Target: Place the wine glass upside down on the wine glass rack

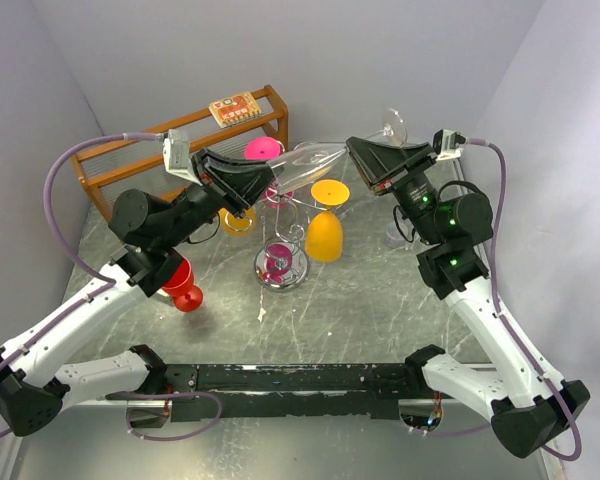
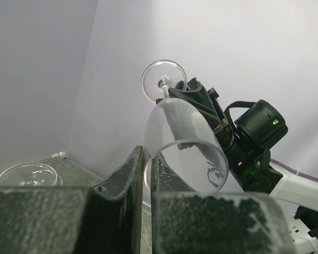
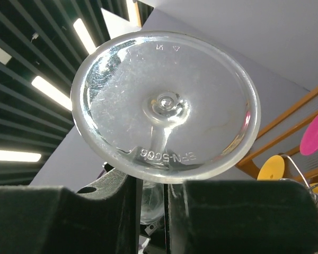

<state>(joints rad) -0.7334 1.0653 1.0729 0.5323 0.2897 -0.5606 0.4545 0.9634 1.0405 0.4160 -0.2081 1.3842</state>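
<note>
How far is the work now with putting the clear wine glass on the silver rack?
Done: the wine glass is up off the table. In hand: the left gripper pinches its bowl rim and the right gripper grips the stem, glass sideways near the wine glass rack. Left: turn it bowl down and hang it on an arm.

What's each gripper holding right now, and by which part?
Both hold the clear wine glass: left gripper pinches the bowl's rim, right gripper clamps the stem beside the bowl.

Bright, even overhead light; soft shadows, blurred near foreground.
</note>
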